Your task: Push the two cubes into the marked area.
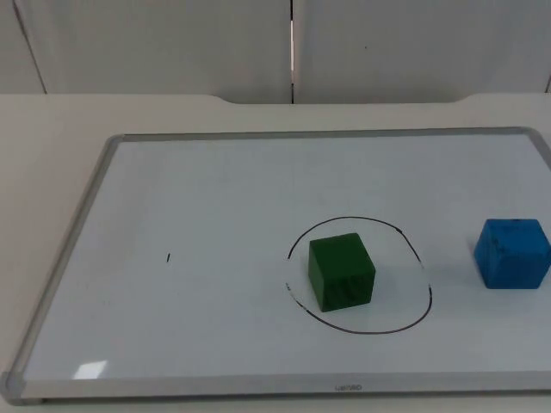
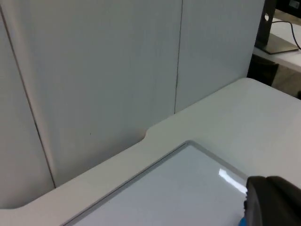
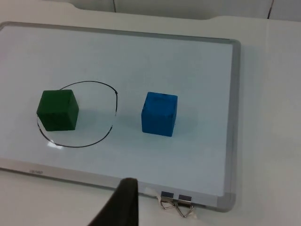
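Green cube (image 1: pixel 341 272): sits inside the drawn ring (image 1: pixel 422 275) on the whiteboard (image 1: pixel 215 198), closer to the ring's left side.
Blue cube (image 1: pixel 512 253): rests outside the ring, near the whiteboard's right edge, apart from the green cube.
Gap to close: lies wholly on the whiteboard, running from the blue cube leftward to the ring; likely calls for a push from the right-edge side.
Right pincer (image 3: pixel 123 203): hovers off the whiteboard's front edge near the front right corner, with the blue cube just ahead; cannot tell whether apart or together.
Left pincer (image 2: pixel 273 202): waits at the whiteboard's far corner, facing the partition; fingers together.
Nearer arm: right, judging by its close view of the blue cube.
Desk (image 1: pixel 52 129): carries the whiteboard.
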You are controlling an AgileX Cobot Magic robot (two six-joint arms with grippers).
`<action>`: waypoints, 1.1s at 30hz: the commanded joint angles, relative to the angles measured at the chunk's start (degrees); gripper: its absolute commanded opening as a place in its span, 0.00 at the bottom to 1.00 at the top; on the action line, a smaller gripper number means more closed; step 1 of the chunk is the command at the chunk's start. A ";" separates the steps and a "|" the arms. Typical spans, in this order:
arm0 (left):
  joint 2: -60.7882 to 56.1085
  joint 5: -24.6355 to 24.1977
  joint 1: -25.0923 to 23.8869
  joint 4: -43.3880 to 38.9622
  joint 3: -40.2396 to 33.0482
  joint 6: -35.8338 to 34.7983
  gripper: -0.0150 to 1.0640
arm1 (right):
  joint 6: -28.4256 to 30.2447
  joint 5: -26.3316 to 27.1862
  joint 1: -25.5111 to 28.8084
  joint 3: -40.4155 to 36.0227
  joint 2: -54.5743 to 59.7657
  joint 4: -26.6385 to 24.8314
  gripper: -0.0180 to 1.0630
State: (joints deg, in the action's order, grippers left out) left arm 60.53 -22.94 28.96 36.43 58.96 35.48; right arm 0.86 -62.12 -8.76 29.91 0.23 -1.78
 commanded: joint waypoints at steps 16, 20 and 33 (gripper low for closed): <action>-18.33 -18.28 0.25 -37.43 0.16 -36.85 0.01 | 0.08 0.31 7.14 -0.35 -0.23 0.11 0.99; -23.33 -24.43 0.25 -42.34 0.16 -40.82 0.01 | 0.08 0.31 7.14 -0.35 -0.23 0.11 0.99; -34.63 -34.05 0.25 -43.13 -0.06 -42.00 0.01 | 0.08 0.31 7.19 -0.35 -0.23 0.11 0.99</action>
State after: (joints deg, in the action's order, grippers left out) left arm 26.52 -55.88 28.96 -6.40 58.96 -5.89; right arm 0.97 -62.12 -2.03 29.91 0.23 -1.78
